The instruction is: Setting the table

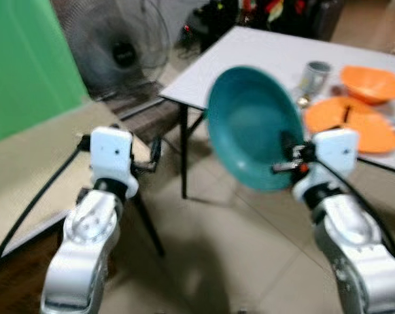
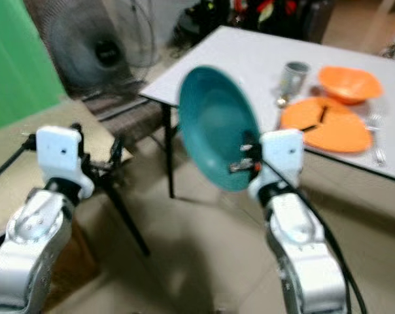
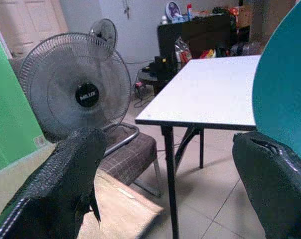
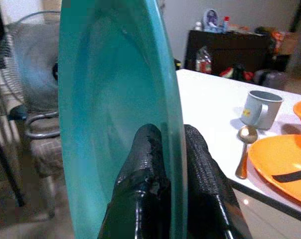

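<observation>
Right gripper (image 4: 171,164): clamped on the rim of the teal plate (image 1: 253,124), held upright.
Left gripper (image 3: 165,184): fingers spread, holding nothing.
Table (image 1: 263,55): seemingly just beyond the plate.

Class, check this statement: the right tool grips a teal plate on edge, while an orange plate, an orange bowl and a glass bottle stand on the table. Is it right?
Not quite. It is a grey mug, not a glass bottle, as the right wrist view shows. The right tool grips the teal plate; the orange plate and orange bowl stand on the table.

left tool (image 3: 178,164) fingers spread, fan (image 3: 75,94), white table (image 3: 210,92), teal plate (image 3: 285,94)
</observation>
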Tool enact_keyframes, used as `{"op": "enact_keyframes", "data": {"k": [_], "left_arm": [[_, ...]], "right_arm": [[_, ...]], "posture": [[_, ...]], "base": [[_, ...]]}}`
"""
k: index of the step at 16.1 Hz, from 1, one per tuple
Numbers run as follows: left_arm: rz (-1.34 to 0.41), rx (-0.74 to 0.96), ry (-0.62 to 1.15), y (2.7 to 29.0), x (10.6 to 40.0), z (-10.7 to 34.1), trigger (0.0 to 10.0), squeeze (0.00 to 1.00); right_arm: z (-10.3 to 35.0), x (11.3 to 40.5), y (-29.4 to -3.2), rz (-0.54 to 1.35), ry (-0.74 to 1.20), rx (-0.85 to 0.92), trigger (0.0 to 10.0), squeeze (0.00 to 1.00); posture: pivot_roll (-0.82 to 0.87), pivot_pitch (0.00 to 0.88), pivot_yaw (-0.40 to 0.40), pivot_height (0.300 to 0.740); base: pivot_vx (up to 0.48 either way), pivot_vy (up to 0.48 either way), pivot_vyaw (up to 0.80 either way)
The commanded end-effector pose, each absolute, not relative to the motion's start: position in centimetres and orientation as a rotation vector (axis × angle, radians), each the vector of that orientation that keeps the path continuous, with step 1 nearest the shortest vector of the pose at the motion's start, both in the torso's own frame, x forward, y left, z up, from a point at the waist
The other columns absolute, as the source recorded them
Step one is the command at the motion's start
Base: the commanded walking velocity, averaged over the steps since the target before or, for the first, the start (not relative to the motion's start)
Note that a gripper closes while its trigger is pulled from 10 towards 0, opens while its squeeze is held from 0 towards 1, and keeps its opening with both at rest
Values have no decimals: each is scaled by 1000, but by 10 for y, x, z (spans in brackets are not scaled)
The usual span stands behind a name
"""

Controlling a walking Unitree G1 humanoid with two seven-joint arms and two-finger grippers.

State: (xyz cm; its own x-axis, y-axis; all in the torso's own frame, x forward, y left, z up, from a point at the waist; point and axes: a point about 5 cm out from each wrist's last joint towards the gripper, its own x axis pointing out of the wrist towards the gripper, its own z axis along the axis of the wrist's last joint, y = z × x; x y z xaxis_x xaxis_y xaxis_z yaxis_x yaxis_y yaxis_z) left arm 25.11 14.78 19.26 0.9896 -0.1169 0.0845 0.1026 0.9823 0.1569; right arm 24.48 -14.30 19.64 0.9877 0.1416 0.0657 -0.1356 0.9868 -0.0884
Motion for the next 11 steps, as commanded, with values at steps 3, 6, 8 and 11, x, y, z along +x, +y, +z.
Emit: {"op": "enact_keyframes", "data": {"k": [3,6,8,11], "left_arm": [[-123,161,-93,147,252,193,10000,63],[-133,165,-87,148,251,191,10000,67],[-150,170,-82,146,251,190,10000,63],[-152,170,-83,146,252,189,10000,63]], "right_arm": [[202,243,-149,104,-105,-91,10000,0],[200,241,-151,79,-94,-81,10000,0],[198,239,-153,64,-94,-84,10000,0],[197,239,-154,52,-82,-76,10000,0]], "posture": [[-109,56,69,740],[-112,49,86,740],[-109,47,92,740],[-109,38,93,740]], "base": [[0,-351,0],[0,-350,0],[0,-351,0],[0,-337,0]]}}
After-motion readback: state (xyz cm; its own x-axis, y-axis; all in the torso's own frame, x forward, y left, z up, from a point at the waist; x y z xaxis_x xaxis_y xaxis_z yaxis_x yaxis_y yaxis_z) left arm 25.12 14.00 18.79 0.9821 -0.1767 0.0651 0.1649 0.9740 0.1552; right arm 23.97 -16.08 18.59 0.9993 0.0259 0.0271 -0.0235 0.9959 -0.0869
